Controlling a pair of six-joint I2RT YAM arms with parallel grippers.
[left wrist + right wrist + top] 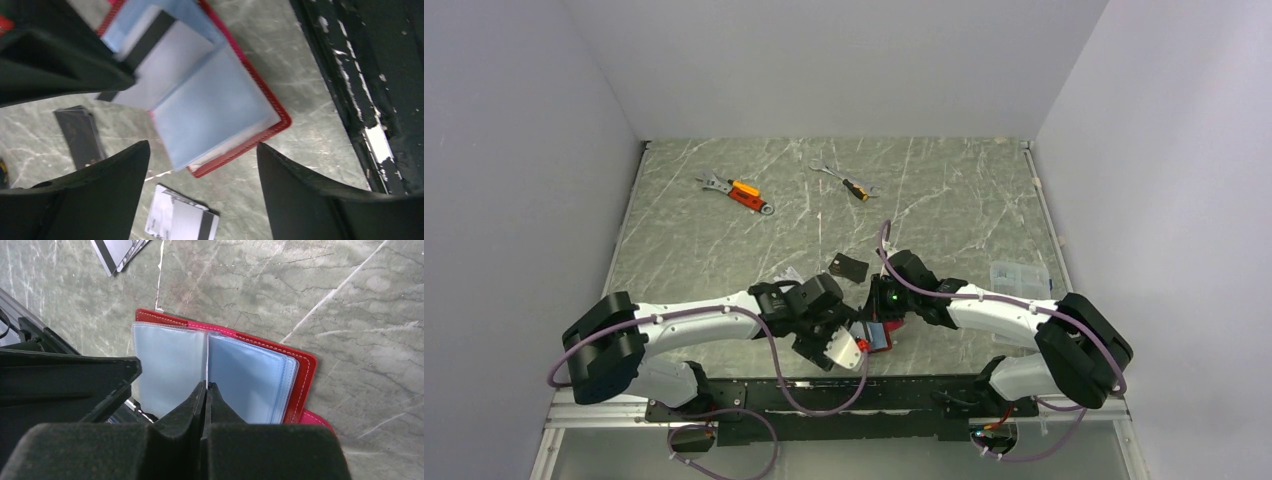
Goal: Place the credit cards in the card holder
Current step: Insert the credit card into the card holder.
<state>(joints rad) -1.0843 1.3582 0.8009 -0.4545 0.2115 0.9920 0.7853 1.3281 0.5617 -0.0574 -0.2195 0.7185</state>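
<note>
The red card holder (300, 365) lies open on the marble table near the front edge, its pale blue pockets up (879, 335). My right gripper (206, 385) is shut on one thin pocket leaf and holds it upright. A silver-grey credit card (165, 65) with a dark stripe rests in the open pockets, partly hidden by the right finger. My left gripper (202, 147) hovers open over the holder's corner with nothing between its fingers. A second silver card (182, 217) lies on the table below it. The black card (848, 267) lies flat just behind the grippers.
An orange-handled wrench and a plain metal one lie far back on the table. A clear plastic box (1014, 277) sits at the right edge. The black mounting rail (360, 75) runs close to the holder. White walls enclose three sides.
</note>
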